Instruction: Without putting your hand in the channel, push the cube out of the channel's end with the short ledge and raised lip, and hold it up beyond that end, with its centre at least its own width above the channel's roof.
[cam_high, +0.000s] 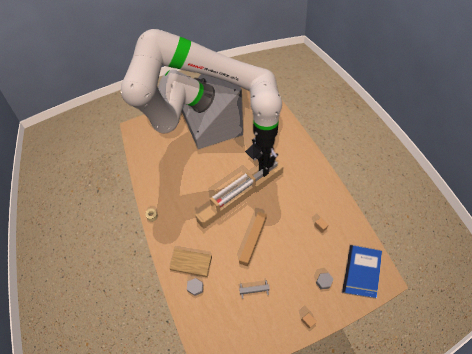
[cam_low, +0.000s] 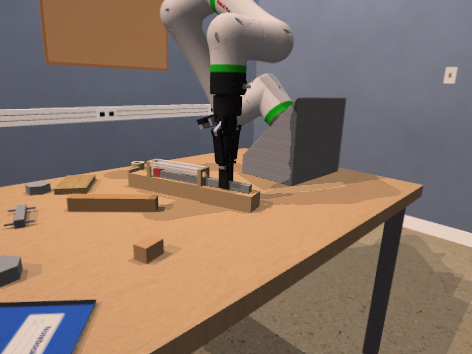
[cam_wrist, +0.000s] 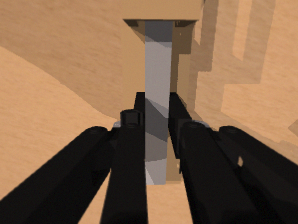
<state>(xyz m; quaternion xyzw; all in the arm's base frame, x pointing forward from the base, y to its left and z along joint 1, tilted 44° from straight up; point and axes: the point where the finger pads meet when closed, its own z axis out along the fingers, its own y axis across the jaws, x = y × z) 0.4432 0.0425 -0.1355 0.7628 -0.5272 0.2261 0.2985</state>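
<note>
A long wooden channel (cam_high: 205, 216) (cam_low: 200, 195) with a clear roof lies in the middle of the table. A small red cube (cam_high: 218, 201) (cam_low: 157, 172) sits inside it under the roof, near the end away from my gripper. A grey rod (cam_high: 256, 175) (cam_low: 241, 186) (cam_wrist: 159, 75) runs along the channel floor from the near end toward the cube. My gripper (cam_high: 265, 170) (cam_low: 225, 182) (cam_wrist: 155, 106) points straight down just inside the channel's near mouth and is shut on the grey rod's outer end.
A wooden plank (cam_high: 251, 236) (cam_low: 112, 202) lies beside the channel. A flat board (cam_high: 190, 260), two small wooden blocks (cam_high: 320, 222) (cam_high: 307, 317), two grey hexagons (cam_high: 195, 286) (cam_high: 324, 279), a grey bracket (cam_high: 254, 288), a tape ring (cam_high: 151, 214) and a blue book (cam_high: 363, 270) lie around. The arm's grey base (cam_low: 300, 145) stands behind.
</note>
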